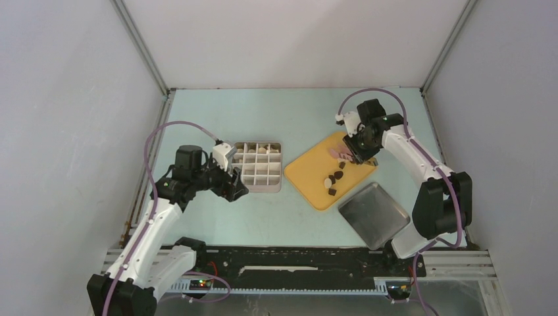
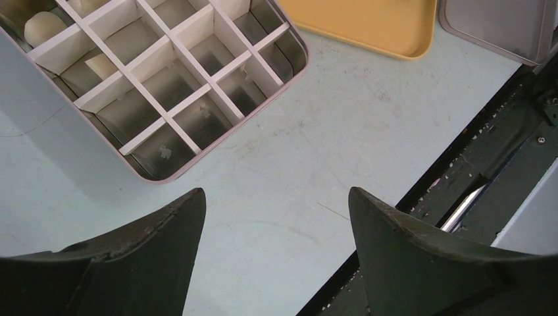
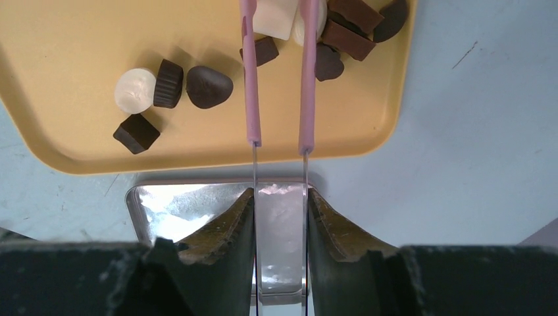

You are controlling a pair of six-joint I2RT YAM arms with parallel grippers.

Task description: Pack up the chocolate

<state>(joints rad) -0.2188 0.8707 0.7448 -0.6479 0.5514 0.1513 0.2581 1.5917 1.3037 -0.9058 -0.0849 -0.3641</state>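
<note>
Several chocolate pieces, dark brown and cream-white, lie on a yellow tray. My right gripper is shut on pink tongs, squeezing their metal handles. The tong arms reach over the tray and flank a white block of chocolate; the tips run out of the right wrist view. To the left lie a white round piece and dark pieces. My left gripper hangs open over bare table beside a divided box, which holds cream pieces in far cells.
A shiny metal lid lies near the right arm's base, just in front of the yellow tray. The divided box sits left of the tray. White walls close in the table on three sides, with a black rail at the near edge.
</note>
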